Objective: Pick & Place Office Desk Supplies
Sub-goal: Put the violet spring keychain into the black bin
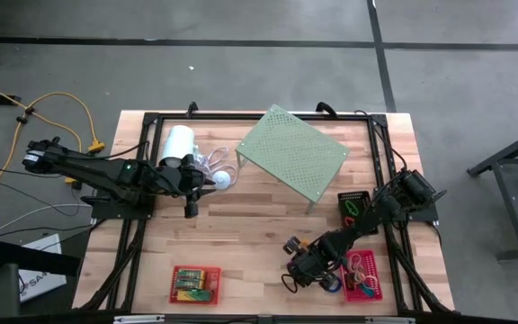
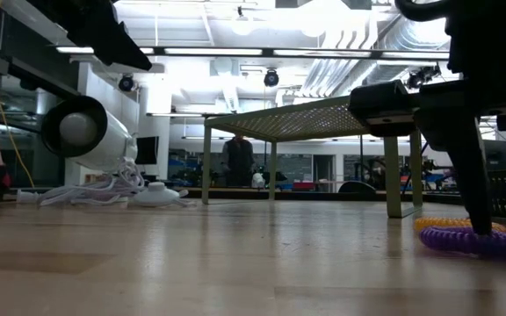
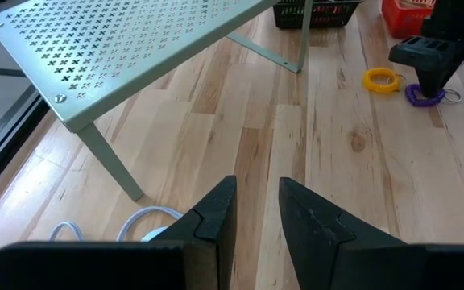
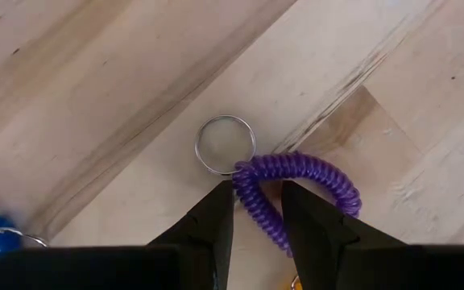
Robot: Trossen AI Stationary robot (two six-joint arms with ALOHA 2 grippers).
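Right gripper (image 4: 256,211), fingers slightly parted, straddles the purple coiled plastic wrist loop (image 4: 296,189), ungrasped beside the pink mesh basket (image 1: 363,290), where several supplies already lie.

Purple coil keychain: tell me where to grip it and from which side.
Grip the purple coil across its band near the silver ring, coming straight down from above. It lies flat on the wood, so only a top approach straddles the thin band. The right pincer already sits with one finger on each side of it.
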